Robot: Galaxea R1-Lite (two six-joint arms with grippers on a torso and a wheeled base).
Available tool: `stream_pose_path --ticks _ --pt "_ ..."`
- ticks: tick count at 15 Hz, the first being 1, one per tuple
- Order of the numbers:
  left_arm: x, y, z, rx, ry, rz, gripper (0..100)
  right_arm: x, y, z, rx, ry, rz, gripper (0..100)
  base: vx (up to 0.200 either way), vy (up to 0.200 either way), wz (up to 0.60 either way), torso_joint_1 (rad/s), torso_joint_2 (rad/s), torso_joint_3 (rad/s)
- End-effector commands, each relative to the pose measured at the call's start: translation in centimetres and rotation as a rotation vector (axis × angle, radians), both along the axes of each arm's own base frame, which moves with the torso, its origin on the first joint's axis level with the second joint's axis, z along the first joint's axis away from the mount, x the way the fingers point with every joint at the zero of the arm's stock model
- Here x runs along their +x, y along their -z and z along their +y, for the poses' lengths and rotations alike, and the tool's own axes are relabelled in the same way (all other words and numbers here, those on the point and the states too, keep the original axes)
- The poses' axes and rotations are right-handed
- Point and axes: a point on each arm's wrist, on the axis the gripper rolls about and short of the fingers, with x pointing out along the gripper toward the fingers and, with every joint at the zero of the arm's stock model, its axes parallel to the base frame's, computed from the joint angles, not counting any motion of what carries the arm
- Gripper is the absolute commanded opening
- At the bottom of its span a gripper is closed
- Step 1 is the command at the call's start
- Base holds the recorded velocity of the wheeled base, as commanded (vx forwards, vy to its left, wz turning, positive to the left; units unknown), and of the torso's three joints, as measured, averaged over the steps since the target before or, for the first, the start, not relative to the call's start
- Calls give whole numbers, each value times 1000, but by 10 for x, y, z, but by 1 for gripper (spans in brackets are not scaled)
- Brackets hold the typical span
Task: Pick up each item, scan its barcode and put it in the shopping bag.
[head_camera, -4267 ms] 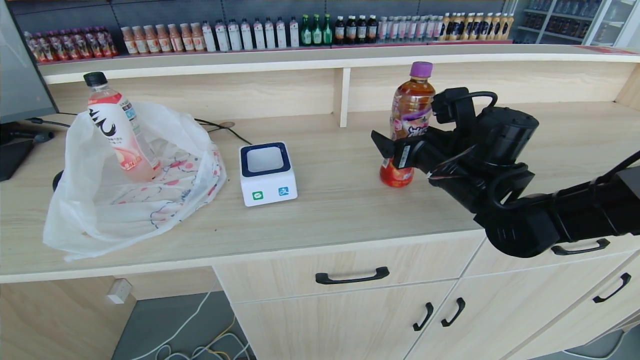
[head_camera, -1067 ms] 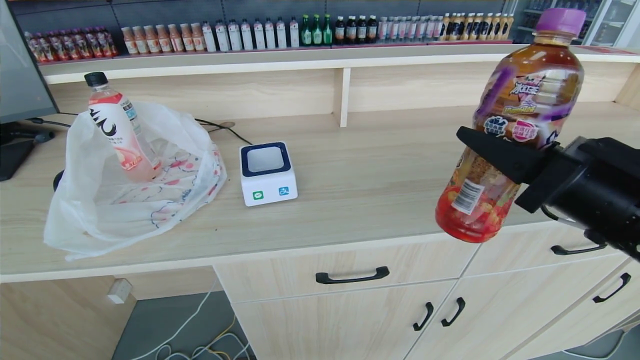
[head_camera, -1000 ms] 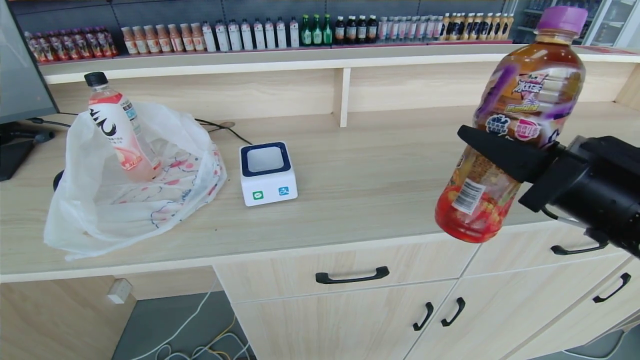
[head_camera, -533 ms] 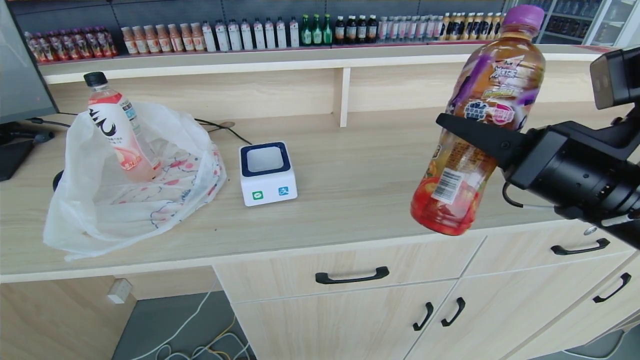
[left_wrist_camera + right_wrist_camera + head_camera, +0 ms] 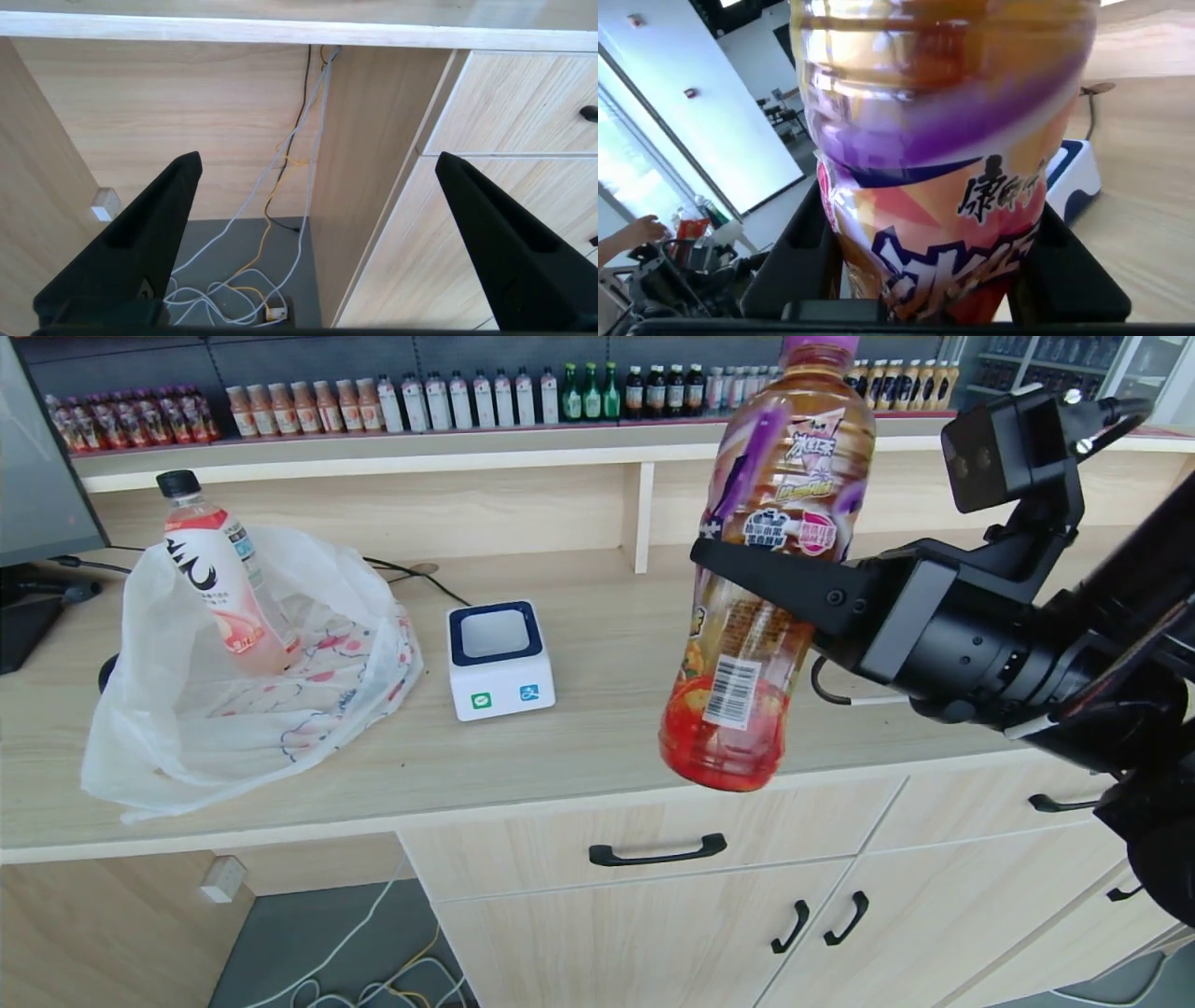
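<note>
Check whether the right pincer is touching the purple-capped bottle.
Touching. The head view shows the right pincer clamped around the purple-capped bottle, holding it clear of the counter.

Right gripper (image 5: 747, 581) right of centre, over near edge of bench (image 5: 607, 737). Fingers (image 5: 803, 593) clamped across tea bottle (image 5: 756, 649), which is held off bench, slightly tilted, barcode facing camera. Scanner (image 5: 499, 658) mid-bench, left of bottle. Shopping bag (image 5: 233, 719) at left; pink bottle (image 5: 224, 579) leans inside. Drinks row (image 5: 523, 397) on far shelf.

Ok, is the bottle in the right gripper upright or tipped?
Roughly upright, leaning slightly: the bottle has its cap up and base down in the right gripper.
</note>
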Motion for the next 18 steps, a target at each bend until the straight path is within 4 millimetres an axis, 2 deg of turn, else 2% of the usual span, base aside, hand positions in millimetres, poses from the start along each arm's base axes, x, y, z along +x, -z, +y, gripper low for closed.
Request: stream_pose_path --ticks 1,3,6,10,18 --pt "0 0 0 0 0 -1 100 -2 3 8 -16 -61 1 0 0 0 0 0 0 0" --pt "0 0 0 0 0 -1 100 -4 3 9 -33 -120 -12 0 0 0 0 0 0 0" --pt "0 0 0 0 0 -1 100 -8 -12 10 -28 -231 -46 0 0 0 0 0 0 0" --pt "0 0 0 0 0 -1 100 -16 -21 25 -8 -316 -36 0 0 0 0 0 0 0" --pt "0 0 0 0 0 -1 100 -24 -22 29 -4 -346 -34 0 0 0 0 0 0 0"
